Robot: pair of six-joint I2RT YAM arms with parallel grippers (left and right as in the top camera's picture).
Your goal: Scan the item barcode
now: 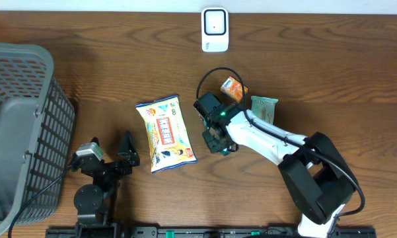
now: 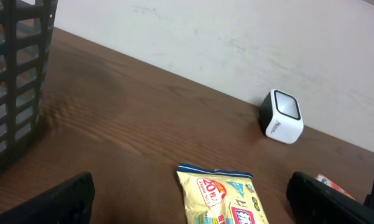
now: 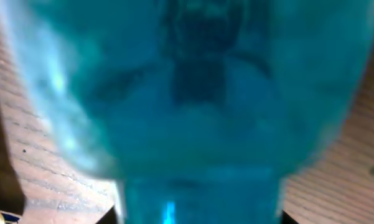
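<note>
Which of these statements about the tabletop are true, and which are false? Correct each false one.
1. The white box-shaped scanner stands at the far edge of the brown wooden table. True.
2. The yellow snack packet lies inside the grey plastic mesh basket. False: it lies on the table, to the right of the basket.
3. The left gripper is open and holds nothing. True.
4. The small orange carton rests on top of the yellow snack packet. False: it lies apart from it, beside the green packet.
</note>
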